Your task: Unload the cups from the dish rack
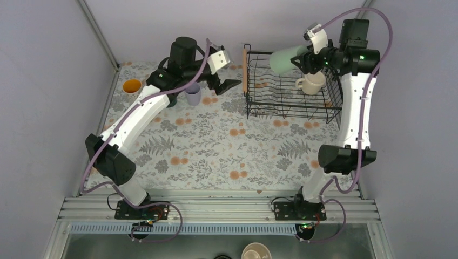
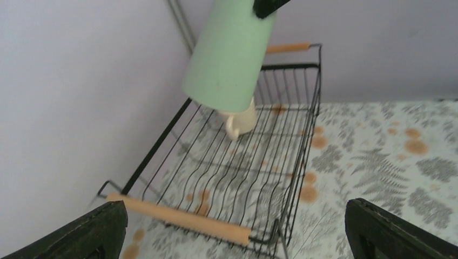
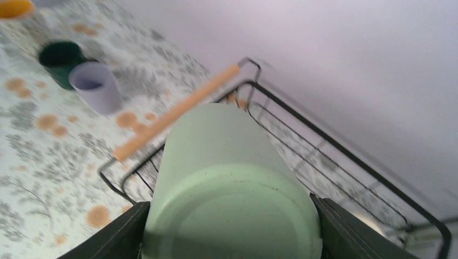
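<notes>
Starting at the far left of the top view: the floral mug with orange inside (image 1: 132,85) stands upright on the flowery surface (image 1: 216,145), well clear of the dish rack. A bit to the right, the dark green mug (image 3: 58,63) is mostly tucked behind the left arm from above, but the right wrist view shows it fine, upright on the surface. The lavender tumbler (image 1: 193,96) stands just beside it, also upright, and I can't tell if the two touch.

Next comes the left hand (image 1: 224,86), hanging over the surface between the tumbler and the rack. Its fingers are spread all the way apart with nothing in them. In its own wrist view they sit in the two bottom corners with the rack between them.

The dish rack (image 1: 281,110) takes up the upper right of the top view, with its light wooden handle (image 1: 246,69) on the left end.

The mint green cup (image 1: 288,59) is up in the air over the far left part of the rack, turned on its side. The right hand (image 1: 303,58) pinches it by one end, a finger pressed on each side.

The cream mug (image 1: 309,83) is the only cup left inside the rack. It sits near the far right corner, just under the right hand.
</notes>
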Tool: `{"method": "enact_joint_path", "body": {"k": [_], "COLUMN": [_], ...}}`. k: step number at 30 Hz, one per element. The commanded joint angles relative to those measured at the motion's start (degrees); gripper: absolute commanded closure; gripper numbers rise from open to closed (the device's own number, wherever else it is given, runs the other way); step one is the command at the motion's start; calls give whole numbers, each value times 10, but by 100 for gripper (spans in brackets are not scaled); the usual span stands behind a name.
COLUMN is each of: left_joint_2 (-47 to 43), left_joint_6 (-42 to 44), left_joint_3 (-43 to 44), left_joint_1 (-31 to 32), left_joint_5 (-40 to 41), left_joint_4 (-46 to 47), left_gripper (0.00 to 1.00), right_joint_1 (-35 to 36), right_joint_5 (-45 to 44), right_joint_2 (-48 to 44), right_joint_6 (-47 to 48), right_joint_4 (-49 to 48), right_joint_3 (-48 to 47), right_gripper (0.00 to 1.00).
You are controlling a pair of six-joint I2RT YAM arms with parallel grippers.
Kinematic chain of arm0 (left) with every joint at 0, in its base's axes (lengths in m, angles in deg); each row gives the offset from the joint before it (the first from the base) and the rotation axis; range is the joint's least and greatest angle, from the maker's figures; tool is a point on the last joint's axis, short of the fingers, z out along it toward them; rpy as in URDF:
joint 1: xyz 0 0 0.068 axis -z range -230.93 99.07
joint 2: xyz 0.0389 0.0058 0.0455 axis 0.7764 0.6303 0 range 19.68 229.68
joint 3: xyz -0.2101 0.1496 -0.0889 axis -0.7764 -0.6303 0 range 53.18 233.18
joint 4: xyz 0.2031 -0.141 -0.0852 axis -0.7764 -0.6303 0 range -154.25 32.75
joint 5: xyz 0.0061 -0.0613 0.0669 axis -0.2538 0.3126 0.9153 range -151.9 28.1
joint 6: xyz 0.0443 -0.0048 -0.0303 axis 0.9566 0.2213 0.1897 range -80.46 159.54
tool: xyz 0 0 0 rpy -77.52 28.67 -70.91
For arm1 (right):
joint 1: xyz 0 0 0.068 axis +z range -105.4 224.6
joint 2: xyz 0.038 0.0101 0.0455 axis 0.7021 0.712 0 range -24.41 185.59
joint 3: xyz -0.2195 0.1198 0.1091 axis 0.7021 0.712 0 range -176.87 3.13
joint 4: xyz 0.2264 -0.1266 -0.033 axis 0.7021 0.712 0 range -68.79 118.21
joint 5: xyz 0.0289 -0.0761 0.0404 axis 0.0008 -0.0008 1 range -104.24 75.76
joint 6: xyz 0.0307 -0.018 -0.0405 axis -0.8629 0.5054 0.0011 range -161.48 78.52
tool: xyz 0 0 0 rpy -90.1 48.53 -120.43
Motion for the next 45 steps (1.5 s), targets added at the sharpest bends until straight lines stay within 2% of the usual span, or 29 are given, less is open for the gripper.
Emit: {"method": "enact_joint_path", "body": {"k": [1, 2, 5, 8, 12, 15, 19, 25, 29, 32, 39, 45], "left_joint_2": [43, 49, 66, 76, 104, 124, 140, 136, 146, 150, 153, 174], "left_joint_6": [-91, -124, -197, -258, -306, -383, -431, -493, -644, -702, -724, -661], "left_joint_3": [32, 31, 26, 11, 26, 27, 31, 15, -9, -22, -8, 52], "left_joint_1": [-54, -71, -98, -103, -104, -104, -102, -103, -102, -102, -88, -61], "left_joint_5": [-174, -234, -324, -376, -409, -450, -465, -471, -477, -481, -474, -467], "left_joint_4": [73, 99, 166, 237, 268, 332, 392, 468, 648, 730, 751, 652], "left_gripper": [0, 0, 0, 0, 0, 0, 0, 0, 0, 0, 0, 0], "right_joint_1": [3, 3, 4, 3, 3, 4, 3, 5, 5, 7, 14, 28], "right_joint_5": [139, 164, 237, 299, 361, 402, 445, 469, 478, 478, 482, 473], "right_joint_2": [-21, -30, -45, -53, -54, -69, -104, -94, -92, -94, -78, -45], "right_joint_6": [-57, -67, -103, -129, -144, -173, -240, -258, -266, -269, -280, -278], "right_joint_4": [-45, -54, -80, -100, -112, -165, -274, -293, -306, -320, -343, -340], "right_joint_3": [-13, -12, -10, -12, -10, 41, 112, 120, 137, 150, 163, 142], "right_gripper": [70, 70, 70, 71, 70, 70, 71, 71, 71, 71, 71, 71]}}
